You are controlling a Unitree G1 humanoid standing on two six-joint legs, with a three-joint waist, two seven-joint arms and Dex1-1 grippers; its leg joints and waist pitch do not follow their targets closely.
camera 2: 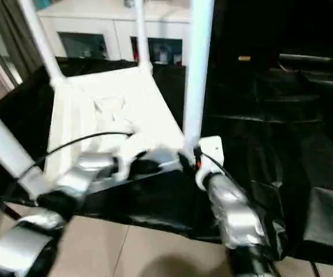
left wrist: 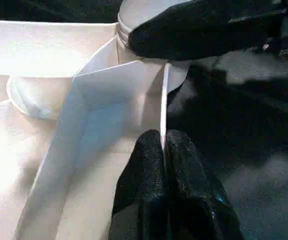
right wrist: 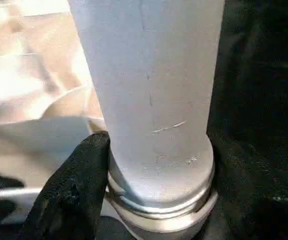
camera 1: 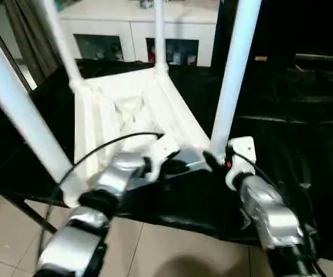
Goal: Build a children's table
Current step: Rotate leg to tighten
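Observation:
The white children's table lies upside down, its ribbed top (camera 1: 126, 109) on a black sheet. Several tube legs stand up from the corner sockets: near right leg (camera 1: 235, 75), near left leg (camera 1: 16, 109), and two at the far corners (camera 1: 159, 34). My left gripper (left wrist: 162, 142) is shut on the thin near rim of the top (left wrist: 163, 100), close to the near right corner. My right gripper (camera 1: 215, 158) is closed around the base of the near right leg (right wrist: 148, 90), just above its socket; one black finger (right wrist: 79, 185) presses the leg's side and the other is hidden.
The black sheet (camera 1: 293, 133) covers the work surface, wrinkled and wide to the right. A white glass-door cabinet (camera 1: 131, 34) stands behind. Tiled floor (camera 1: 154, 248) lies below the near edge, with a dark support strut (camera 1: 27, 210) at the left.

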